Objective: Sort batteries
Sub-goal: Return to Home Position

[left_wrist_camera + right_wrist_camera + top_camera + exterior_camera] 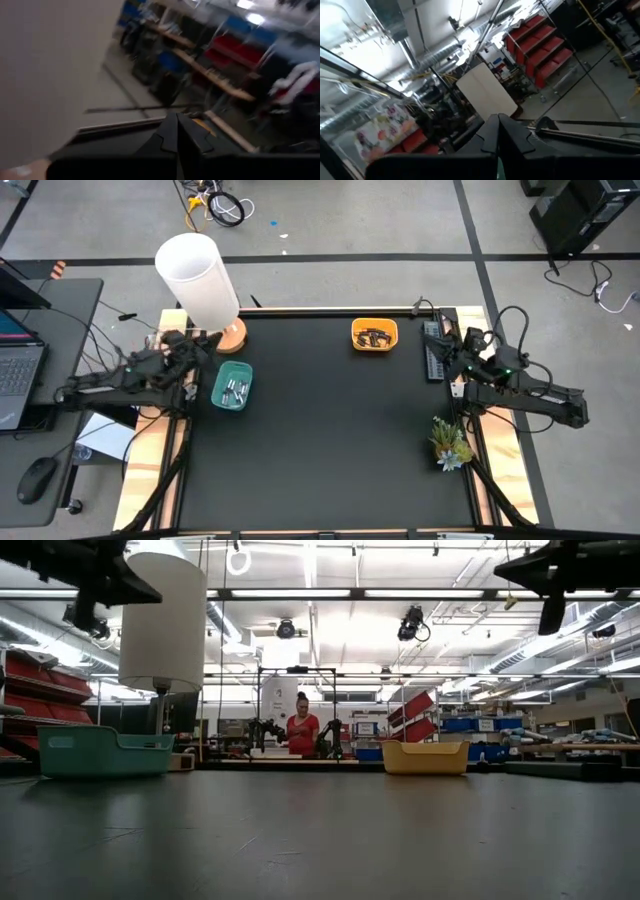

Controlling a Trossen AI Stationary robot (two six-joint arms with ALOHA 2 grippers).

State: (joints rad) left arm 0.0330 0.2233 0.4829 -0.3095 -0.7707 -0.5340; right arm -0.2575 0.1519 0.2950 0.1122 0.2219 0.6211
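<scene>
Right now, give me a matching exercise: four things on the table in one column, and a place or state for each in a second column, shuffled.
Column one:
1. green bin
2. yellow bin
3. lamp
4. plant

Column two:
A. at the right edge of the table
B. holds silver batteries
C. stands on a round wooden base
D. holds dark batteries

Pairs: 1-B; 2-D; 3-C; 4-A.

Black table point(330, 430) bears teal bin point(232, 387), orange bin point(374, 335), lamp point(197, 278), plant sprig point(450, 442).
</scene>
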